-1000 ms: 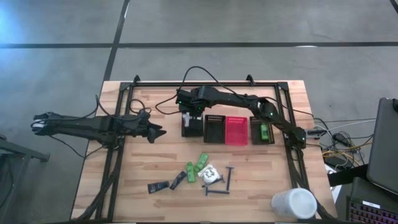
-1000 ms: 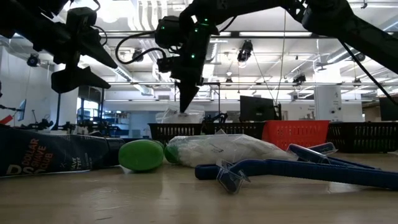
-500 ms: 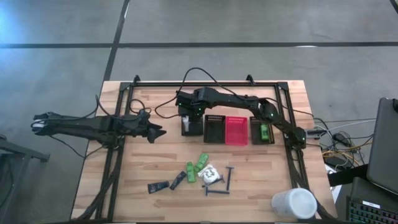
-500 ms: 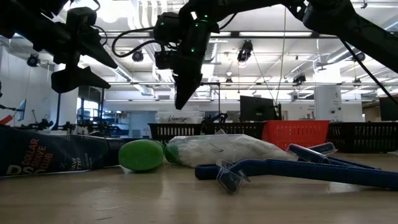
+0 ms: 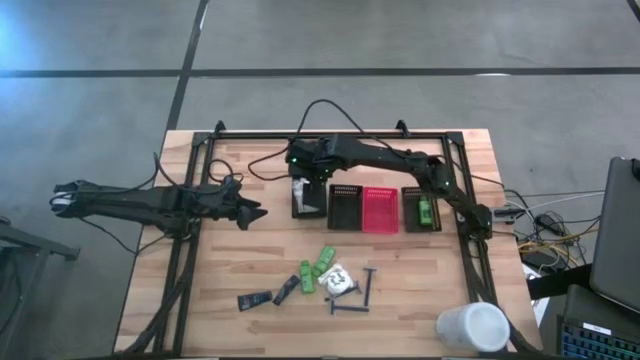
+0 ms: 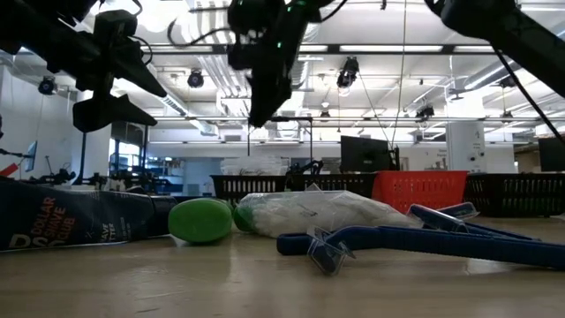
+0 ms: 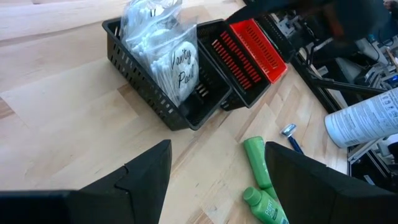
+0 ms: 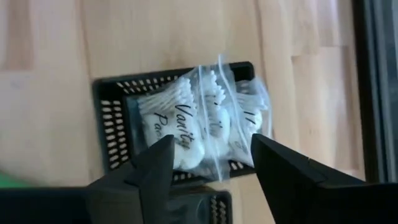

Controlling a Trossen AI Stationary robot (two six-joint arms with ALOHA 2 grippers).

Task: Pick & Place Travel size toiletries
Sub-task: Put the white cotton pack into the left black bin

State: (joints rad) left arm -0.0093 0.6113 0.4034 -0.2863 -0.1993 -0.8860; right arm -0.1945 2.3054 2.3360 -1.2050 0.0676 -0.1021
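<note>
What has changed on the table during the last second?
The right gripper lifted from the leftmost black bin and opened its fingers, leaving the white packets inside. The left gripper and the toiletries at the table's front stayed where they were.

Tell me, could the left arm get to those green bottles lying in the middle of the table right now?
Probably yes. The left gripper hangs open above bare wood, and nothing stands between it and the green bottles. The right gripper is away over the leftmost black bin, clear of that path.
</note>
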